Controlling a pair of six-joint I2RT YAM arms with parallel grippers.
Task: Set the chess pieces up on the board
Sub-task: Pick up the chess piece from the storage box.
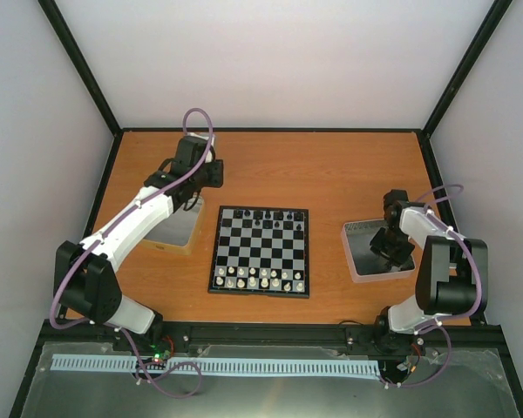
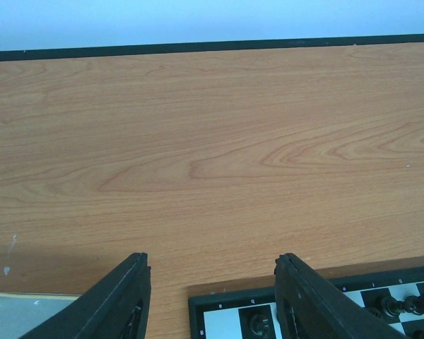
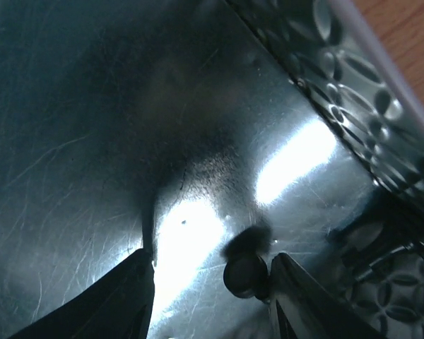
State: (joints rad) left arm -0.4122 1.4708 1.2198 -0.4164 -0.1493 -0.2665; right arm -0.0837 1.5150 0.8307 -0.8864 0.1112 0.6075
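Left pincer (image 2: 210, 260): fingers well parted, nothing between them, over bare tabletop (image 2: 212, 141) just beyond far left corner of chessboard (image 1: 261, 248).
Right pincer (image 3: 210, 258): fingers apart, low inside right metal tray (image 1: 356, 259).
Dark round chess piece (image 3: 245, 275) on tray floor between fingers, against one finger, clear of the other; not clamped.
Black pieces (image 1: 266, 215) along board's far rows.
Whitish pieces (image 1: 260, 279) on near two rows.
Left tray (image 1: 185, 228) beside board, partly under left arm.
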